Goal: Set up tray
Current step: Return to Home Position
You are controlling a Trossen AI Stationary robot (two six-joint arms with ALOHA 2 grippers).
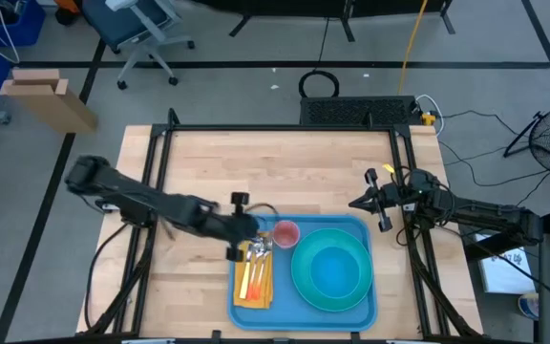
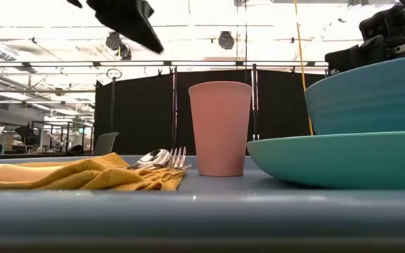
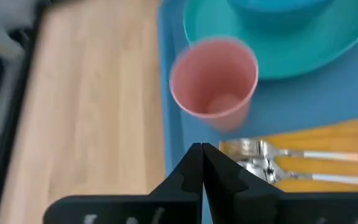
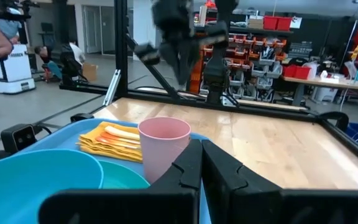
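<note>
The blue tray (image 1: 362,227) lies at the table's near edge. On it stand a turquoise plate (image 1: 304,277) carrying a blue bowl (image 1: 337,270), an upright pink cup (image 1: 285,233) and a yellow napkin (image 1: 252,285) with a fork and spoon (image 3: 261,163) on top. My left gripper (image 1: 253,234) hovers shut over the tray's left rim, just left of the cup (image 3: 213,81) and above the cutlery heads. My right gripper (image 1: 354,204) waits shut above the bare wood beyond the tray's far right corner, pointing toward the cup (image 4: 163,146).
Bare wood (image 1: 275,172) stretches from the tray to the table's far edge and left of the tray (image 3: 92,112). A black metal frame (image 1: 285,127) borders the table. In the low view the left gripper (image 2: 129,21) hangs well above the napkin (image 2: 83,174).
</note>
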